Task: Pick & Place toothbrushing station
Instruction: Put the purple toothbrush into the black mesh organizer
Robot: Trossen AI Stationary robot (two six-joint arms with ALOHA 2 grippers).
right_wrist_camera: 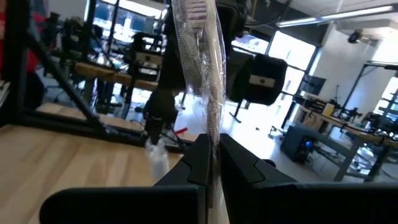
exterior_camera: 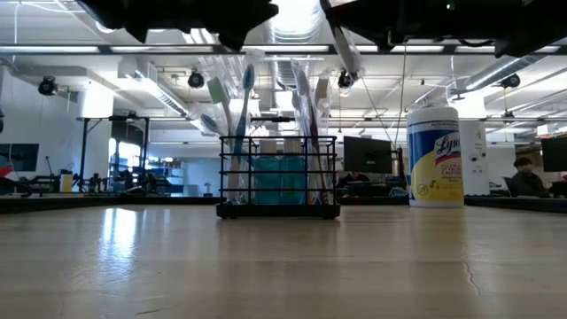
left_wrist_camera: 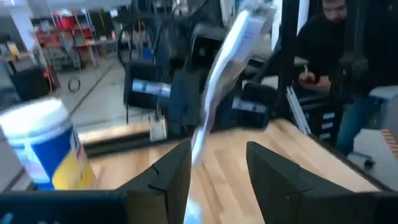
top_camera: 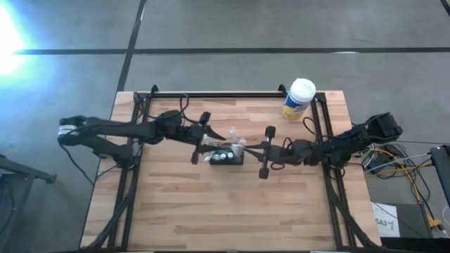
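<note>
The small black wire-mesh organiser box (top_camera: 226, 157) is standing mid-table. The left gripper (left_wrist_camera: 217, 171) is hovering with fingers apart around a wrapped toothbrush (left_wrist_camera: 224, 74). The right gripper (right_wrist_camera: 214, 158) is clamping the same clear-wrapped toothbrush (right_wrist_camera: 202, 68).

Both arms crowd the organiser box (top_camera: 226, 157) at bench (top_camera: 211, 218) centre, blocking approach from either side; wipes canister (top_camera: 299, 99) stands at back right corner. Front half of bench open.

Two dark jointed arms, black angular jaws, trailing black cables.
</note>
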